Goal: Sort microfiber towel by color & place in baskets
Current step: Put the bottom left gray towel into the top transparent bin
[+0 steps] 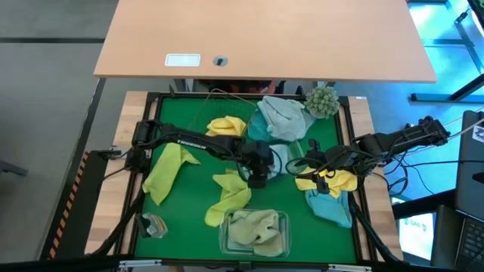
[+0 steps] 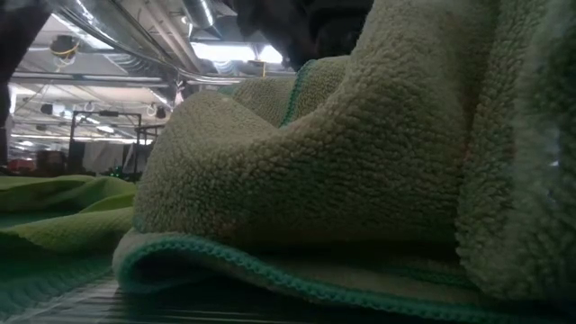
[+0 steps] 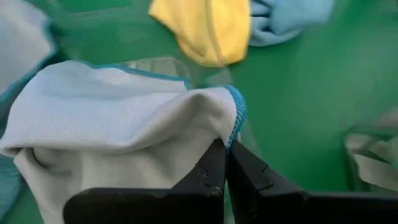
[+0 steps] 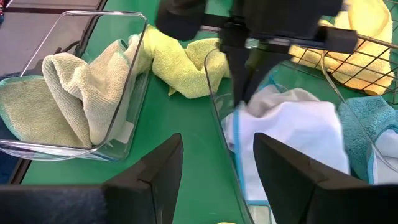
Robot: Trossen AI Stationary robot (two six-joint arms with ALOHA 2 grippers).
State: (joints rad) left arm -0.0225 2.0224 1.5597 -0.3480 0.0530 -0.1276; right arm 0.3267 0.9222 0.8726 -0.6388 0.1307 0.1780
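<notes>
My left gripper (image 3: 225, 163) pinches a pale blue towel (image 3: 118, 118) over the clear tub (image 4: 224, 118); my right gripper (image 4: 217, 168) waits open beside it, yellow towels (image 1: 231, 198) nearby.

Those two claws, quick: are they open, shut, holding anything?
Left gripper: shut on the edge of a pale blue towel over a clear tub.
Right gripper: open, holding nothing, near that tub.
</notes>
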